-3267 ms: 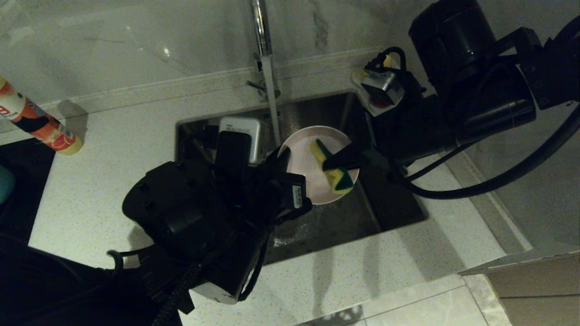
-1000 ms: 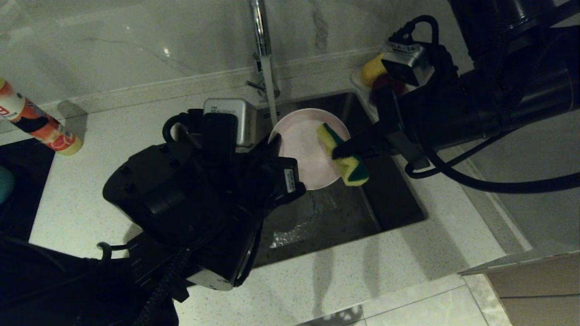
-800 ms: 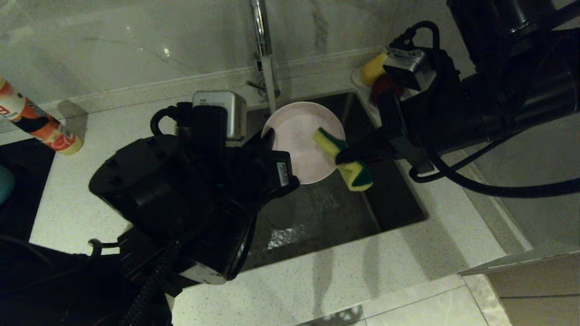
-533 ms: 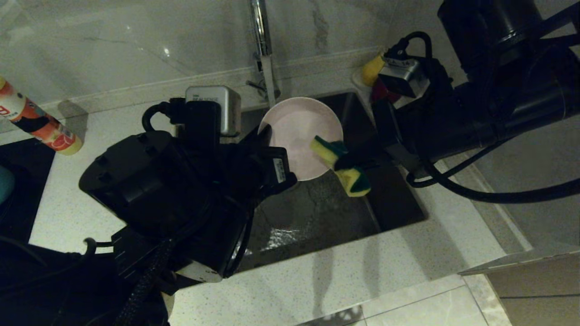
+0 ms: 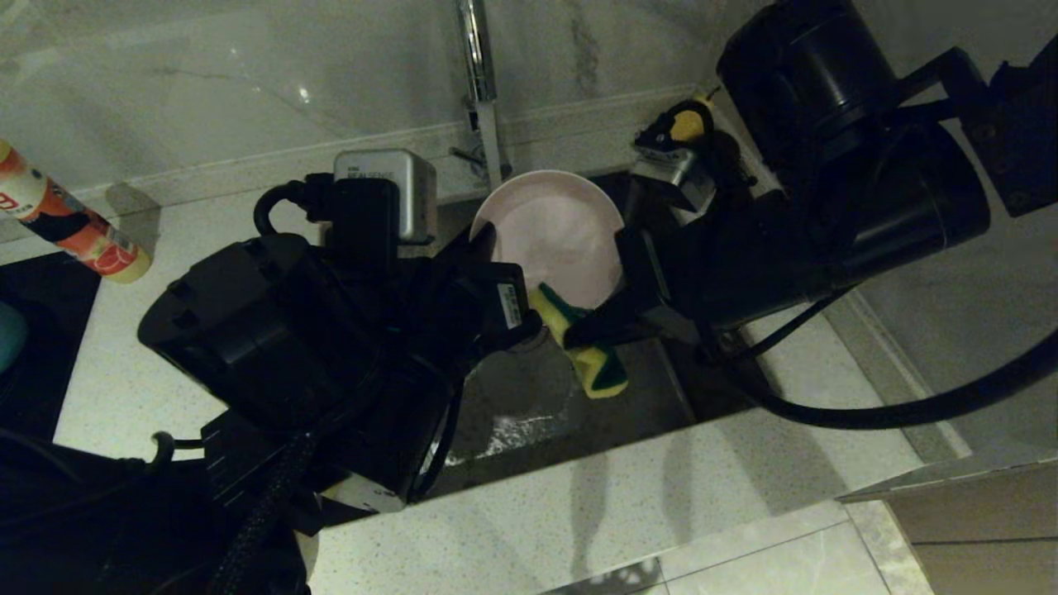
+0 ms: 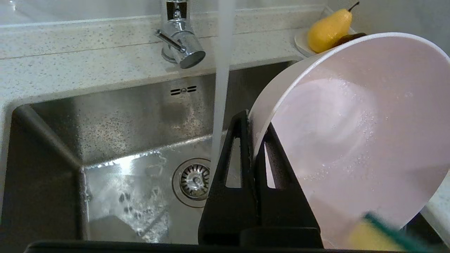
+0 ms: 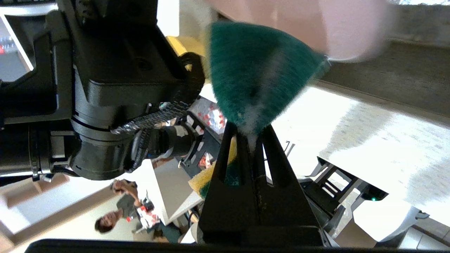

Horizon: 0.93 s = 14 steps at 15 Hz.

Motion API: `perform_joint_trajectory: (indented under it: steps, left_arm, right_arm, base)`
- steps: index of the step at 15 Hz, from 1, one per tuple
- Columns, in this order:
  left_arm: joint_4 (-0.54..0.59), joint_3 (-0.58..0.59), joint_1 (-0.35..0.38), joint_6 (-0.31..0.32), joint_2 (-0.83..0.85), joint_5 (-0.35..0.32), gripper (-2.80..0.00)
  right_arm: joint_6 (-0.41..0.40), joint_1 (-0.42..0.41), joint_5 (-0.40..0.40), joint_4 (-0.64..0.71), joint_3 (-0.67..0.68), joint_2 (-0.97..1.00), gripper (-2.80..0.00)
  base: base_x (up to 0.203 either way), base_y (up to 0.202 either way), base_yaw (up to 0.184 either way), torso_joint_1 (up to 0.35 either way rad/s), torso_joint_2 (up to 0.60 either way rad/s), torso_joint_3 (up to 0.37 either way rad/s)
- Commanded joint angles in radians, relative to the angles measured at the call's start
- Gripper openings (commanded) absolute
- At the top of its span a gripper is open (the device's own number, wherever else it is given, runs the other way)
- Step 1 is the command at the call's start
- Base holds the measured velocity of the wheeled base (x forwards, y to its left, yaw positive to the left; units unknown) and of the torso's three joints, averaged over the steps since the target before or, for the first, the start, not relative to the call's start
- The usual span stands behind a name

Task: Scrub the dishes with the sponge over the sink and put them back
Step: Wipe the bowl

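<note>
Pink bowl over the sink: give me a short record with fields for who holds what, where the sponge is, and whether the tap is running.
left gripper: shut on the rim of the pink bowl, holding it tilted above the sink
right gripper: shut on the sponge
sponge position: at the bowl's lower edge, mostly below the rim in the head view
bowl inside: wet, speckled with droplets
faucet: running, the water stream falling beside the bowl toward the drain
nearby: a yellow pear on a dish behind the sink

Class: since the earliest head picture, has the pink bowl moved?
Yes. The pink bowl now sits farther back, by the faucet, nearer the sink rear edge.
</note>
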Motion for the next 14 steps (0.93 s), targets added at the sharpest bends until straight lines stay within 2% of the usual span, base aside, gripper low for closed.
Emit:
perform_joint_trajectory:
  steps: [1, 8, 14]
  left_arm:
    - [-0.007, -0.002, 0.0, 0.001, 0.009, 0.004, -2.8]
    - [-0.013, 0.02, 0.0, -0.004, -0.002, 0.004, -2.8]
    - [-0.014, 0.044, 0.0, -0.007, -0.014, 0.004, -2.8]
  right_arm:
    - [0.003, 0.012, 0.001, -0.004, -0.004, 0.02, -2.8]
    - [0.002, 0.006, -0.003, -0.128, -0.007, 0.014, -2.8]
    - [0.0, -0.025, -0.015, -0.168, -0.008, -0.012, -2.8]
  base:
    - [0.0, 0.0, 0.0, 0.0, 0.0, 0.0]
    - [0.0, 0.0, 0.0, 0.0, 0.0, 0.0]
    - [0.0, 0.0, 0.0, 0.0, 0.0, 0.0]
